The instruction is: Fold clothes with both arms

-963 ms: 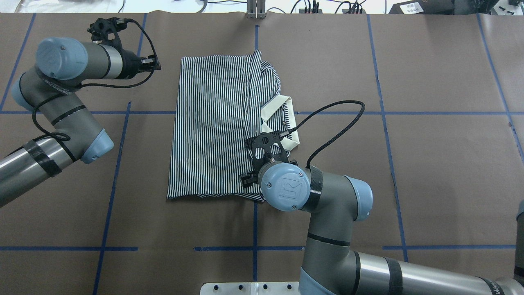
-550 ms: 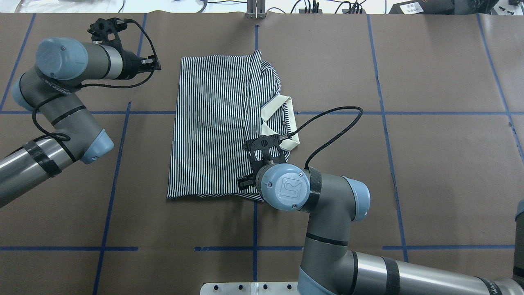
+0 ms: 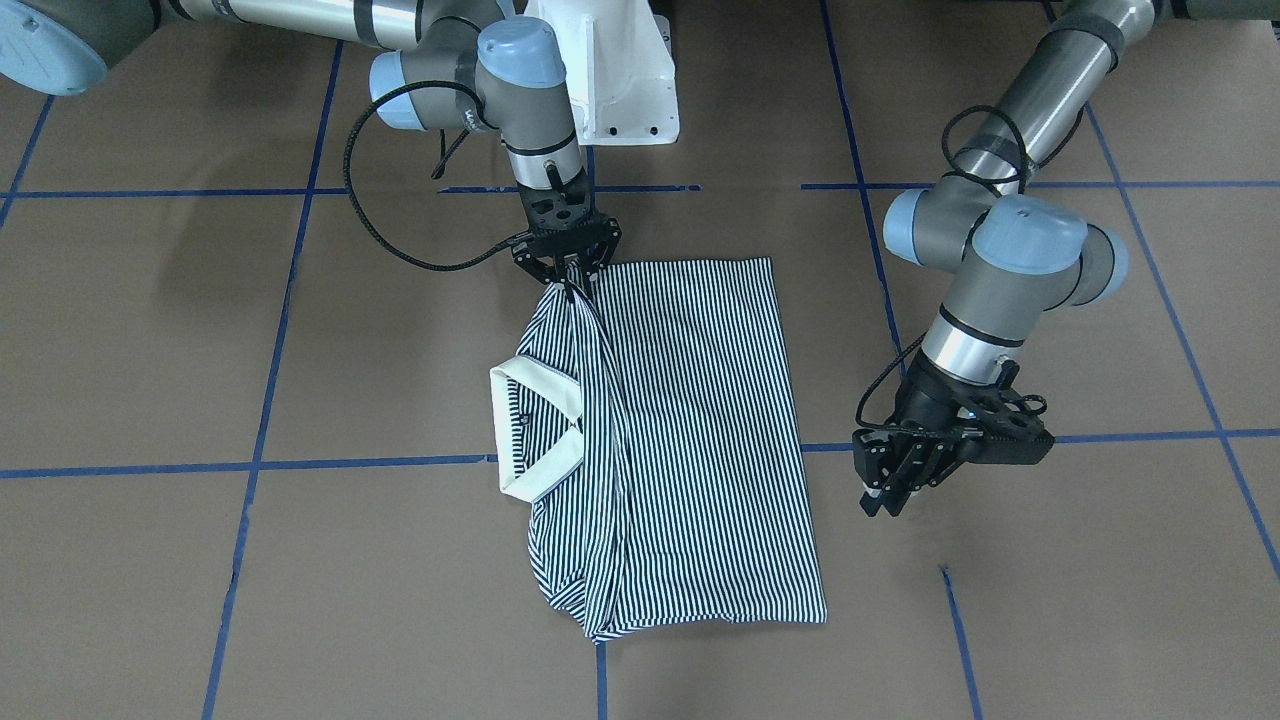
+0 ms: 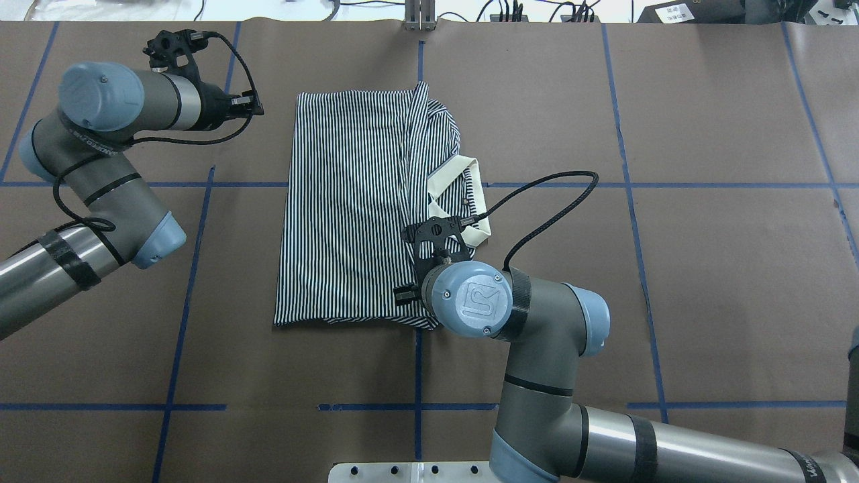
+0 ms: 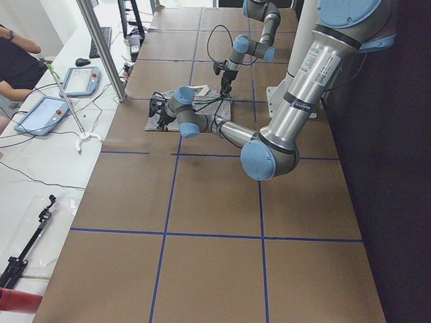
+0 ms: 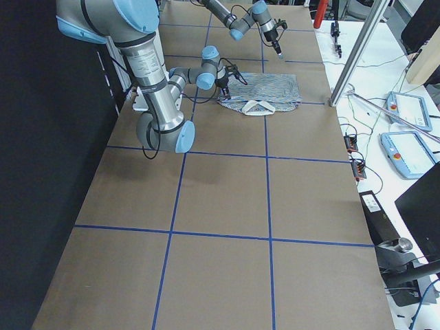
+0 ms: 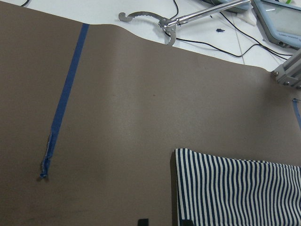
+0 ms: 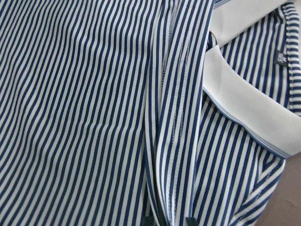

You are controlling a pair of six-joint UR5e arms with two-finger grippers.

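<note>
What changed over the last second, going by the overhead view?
Mainly the right claw: it went from wide open to closing on a fold of the polo shirt, while the right arm edged its wrist slightly rightward and forward. The shirt's outline and the left arm are unchanged.

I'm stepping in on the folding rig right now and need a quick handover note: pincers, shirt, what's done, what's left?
Right pincer: closing on the polo shirt at its robot-side edge, with the fabric tented up slightly.
Left pincer: part open and empty, hovering over the table beside the shirt's far-left corner.
Done: the shirt lies folded into a long rectangle, collar towards the robot's right.
Left: probably the next fold; the left arm has not yet taken hold.
</note>
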